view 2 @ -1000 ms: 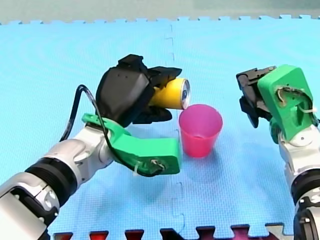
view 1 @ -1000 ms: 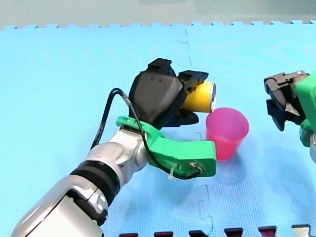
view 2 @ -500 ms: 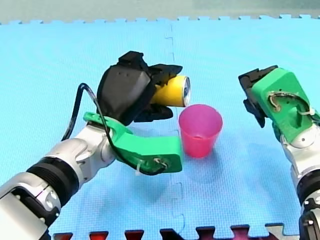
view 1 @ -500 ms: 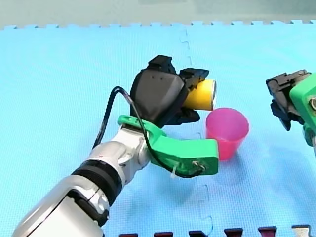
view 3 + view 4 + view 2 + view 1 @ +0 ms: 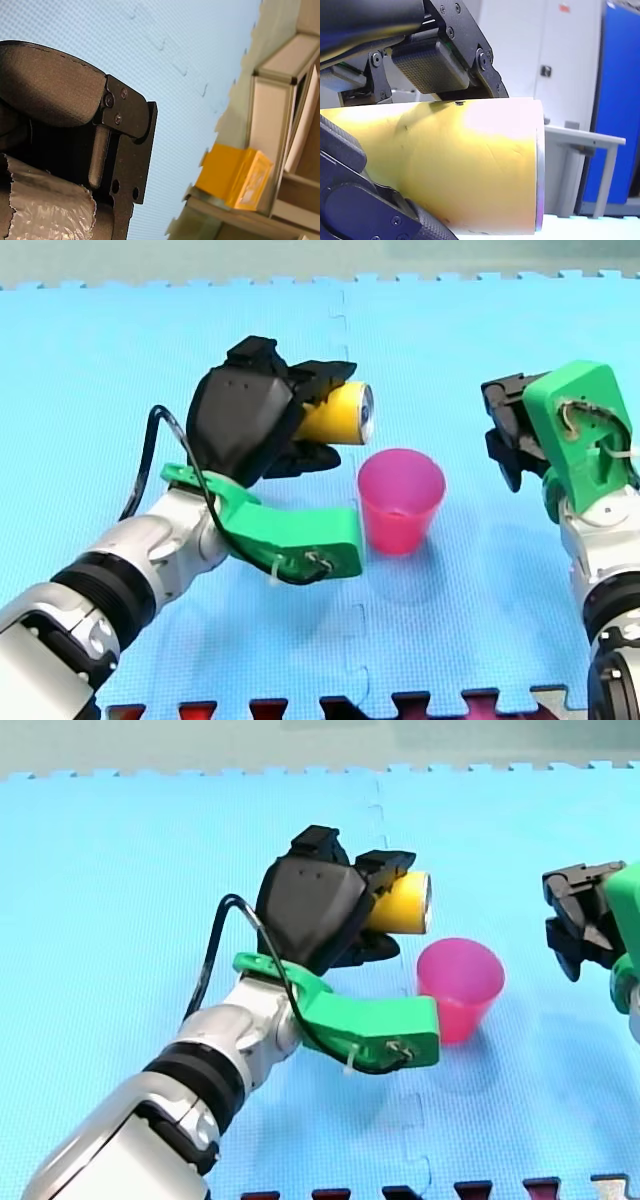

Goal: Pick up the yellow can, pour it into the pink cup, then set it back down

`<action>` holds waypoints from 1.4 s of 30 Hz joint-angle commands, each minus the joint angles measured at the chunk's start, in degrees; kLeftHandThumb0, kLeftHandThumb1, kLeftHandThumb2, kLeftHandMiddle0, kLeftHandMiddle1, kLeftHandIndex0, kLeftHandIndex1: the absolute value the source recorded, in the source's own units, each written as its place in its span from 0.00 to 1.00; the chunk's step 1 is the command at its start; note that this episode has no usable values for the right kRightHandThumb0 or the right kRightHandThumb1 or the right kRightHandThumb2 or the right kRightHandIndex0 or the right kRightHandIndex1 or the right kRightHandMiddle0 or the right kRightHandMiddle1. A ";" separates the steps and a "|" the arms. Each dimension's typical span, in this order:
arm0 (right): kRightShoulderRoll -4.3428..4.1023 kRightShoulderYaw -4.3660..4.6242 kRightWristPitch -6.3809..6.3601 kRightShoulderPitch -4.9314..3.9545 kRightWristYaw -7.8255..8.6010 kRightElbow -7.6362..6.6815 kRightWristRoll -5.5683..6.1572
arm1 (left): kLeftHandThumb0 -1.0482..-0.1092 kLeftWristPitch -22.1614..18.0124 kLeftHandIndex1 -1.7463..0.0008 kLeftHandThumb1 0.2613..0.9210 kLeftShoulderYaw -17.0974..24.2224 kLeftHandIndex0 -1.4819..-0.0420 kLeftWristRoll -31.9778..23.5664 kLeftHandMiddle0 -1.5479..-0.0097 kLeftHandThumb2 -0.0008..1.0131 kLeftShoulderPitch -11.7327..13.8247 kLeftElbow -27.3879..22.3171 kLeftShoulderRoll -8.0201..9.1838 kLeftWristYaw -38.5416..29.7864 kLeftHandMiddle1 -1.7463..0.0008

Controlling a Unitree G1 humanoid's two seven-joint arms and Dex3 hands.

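Observation:
My left hand (image 5: 383, 908) is shut on the yellow can (image 5: 402, 904), which it holds on its side in the air. The can's open end faces the pink cup (image 5: 458, 982) and sits just above and left of its rim. The cup stands upright on the blue mat (image 5: 120, 900). In the second wrist view, the can (image 5: 470, 170) lies close up with a ribbed finger pad (image 5: 427, 67) pressed on its side. My right hand (image 5: 574, 923) hovers to the right of the cup, holding nothing.
A jigsaw seam (image 5: 378, 800) runs down the middle of the blue foam mat. Dark red pieces (image 5: 470, 1190) line its near edge. Past the mat's far edge, the first wrist view shows an orange box (image 5: 235, 172) beside a shelf unit (image 5: 272, 100).
My left hand has raised the can a little and drawn it back to the left, off the cup's rim. The right hand has shifted slightly at the right edge.

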 commanded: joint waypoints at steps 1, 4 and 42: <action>-0.20 -0.36 -0.37 0.14 0.18 0.09 0.32 | 0.64 -1.48 0.98 0.96 1.77 0.22 -1.78 0.53 0.00 0.33 -0.01 -0.08 1.55 0.26; -0.72 -0.29 -0.77 0.45 0.30 0.22 -0.03 | 0.65 -5.30 0.99 0.96 4.62 0.23 -4.94 0.51 0.00 1.23 0.25 -0.84 4.67 0.27; -2.04 -2.99 -4.68 1.83 4.33 1.03 0.25 | 0.72 -29.58 1.00 0.86 23.87 0.22 -21.36 0.21 0.00 19.17 -3.86 2.34 1.15 0.95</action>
